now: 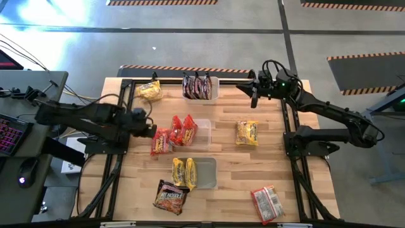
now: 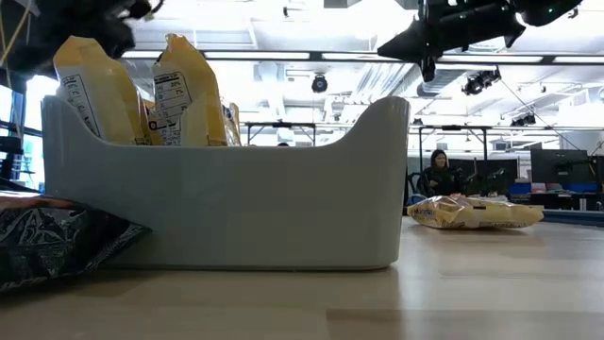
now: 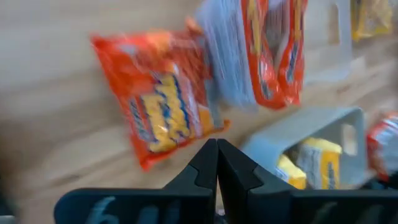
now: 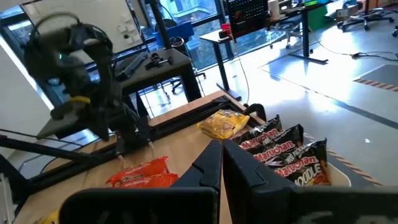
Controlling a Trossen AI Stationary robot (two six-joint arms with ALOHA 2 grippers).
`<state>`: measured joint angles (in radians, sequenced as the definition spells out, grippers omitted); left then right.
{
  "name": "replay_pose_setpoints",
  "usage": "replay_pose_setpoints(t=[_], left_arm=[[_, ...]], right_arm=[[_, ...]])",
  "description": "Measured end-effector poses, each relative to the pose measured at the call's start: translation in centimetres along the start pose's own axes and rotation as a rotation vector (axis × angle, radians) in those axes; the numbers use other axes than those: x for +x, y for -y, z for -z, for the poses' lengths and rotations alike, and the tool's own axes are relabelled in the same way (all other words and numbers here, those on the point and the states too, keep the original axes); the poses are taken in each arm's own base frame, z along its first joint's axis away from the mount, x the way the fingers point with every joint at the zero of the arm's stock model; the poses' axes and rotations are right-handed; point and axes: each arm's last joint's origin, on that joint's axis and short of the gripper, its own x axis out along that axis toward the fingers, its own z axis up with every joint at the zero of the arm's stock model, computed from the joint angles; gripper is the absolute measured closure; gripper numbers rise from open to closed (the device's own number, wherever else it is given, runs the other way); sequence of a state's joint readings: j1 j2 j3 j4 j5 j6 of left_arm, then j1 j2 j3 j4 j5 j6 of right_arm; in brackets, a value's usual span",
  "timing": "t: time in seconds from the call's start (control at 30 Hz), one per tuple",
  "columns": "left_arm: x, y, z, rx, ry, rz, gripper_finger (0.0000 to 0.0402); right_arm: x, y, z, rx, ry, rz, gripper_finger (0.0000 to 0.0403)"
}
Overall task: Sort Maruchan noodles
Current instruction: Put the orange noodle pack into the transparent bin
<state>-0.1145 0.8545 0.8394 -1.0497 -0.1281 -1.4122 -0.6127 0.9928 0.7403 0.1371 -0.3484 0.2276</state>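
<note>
Bright overhead light; left wrist view motion-blurred.

Dark brown crinkly plastic ramen packets (image 4: 283, 152) standing in white plastic tub: white "Maruchan" lettering readable on fronts in right wrist view; nearest packet adds partial "NOODLE" beneath.

Dark brown flat ramen packet (image 1: 169, 197) lying on tabletop near front edge, high view: large pale word, apparently "NOODLE".

Yellow ramen packets (image 2: 179, 93) upright in tub, low view: white nutrition-type label panels, print too small to read.

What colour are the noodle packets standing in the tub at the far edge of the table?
Dark brown packets, with white Maruchan lettering, clearest in the right wrist view.
</note>
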Motion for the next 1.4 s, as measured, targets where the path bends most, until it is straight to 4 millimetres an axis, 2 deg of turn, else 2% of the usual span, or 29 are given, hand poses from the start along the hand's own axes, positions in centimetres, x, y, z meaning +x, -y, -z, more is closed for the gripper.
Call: replay_pose_setpoints(t=[0.23,0.33,0.4,0.57,0.83,1.07,1.2,1.4], left_arm=[[5.8,-3.0,3.1,-0.121,-0.023,0.31,0.0401],[8.3,-4.8,4.2,-0.183,-0.052,0.31,0.0401],[9.2,-5.8,4.8,-0.187,-0.067,0.265,0.0396],[9.2,-6.1,5.2,-0.159,-0.082,0.231,0.0359],[8.4,-6.6,5.4,-0.162,-0.104,0.056,0.0269],[9.5,-6.8,5.5,-0.158,-0.064,-0.04,0.0209],[10.4,-6.4,5.4,-0.174,-0.019,-0.053,0.0191],[11.5,-5.8,5.5,-0.155,0.0,-0.072,0.0191]], right_arm=[[0.0,0.0,0.1,0.005,-0.005,0.002,0.0403],[0.0,0.0,0.1,0.009,-0.006,0.001,0.0403],[0.0,0.0,0.1,0.011,-0.007,0.001,0.0403],[0.0,0.1,0.3,0.057,-0.027,0.004,0.0403],[0.0,0.1,0.4,0.082,-0.035,0.007,0.0403],[0.0,0.1,0.4,0.085,-0.037,0.007,0.0403],[0.0,0.1,0.4,0.082,-0.037,0.007,0.0403],[0.0,0.1,0.4,0.076,-0.041,0.008,0.0403]])
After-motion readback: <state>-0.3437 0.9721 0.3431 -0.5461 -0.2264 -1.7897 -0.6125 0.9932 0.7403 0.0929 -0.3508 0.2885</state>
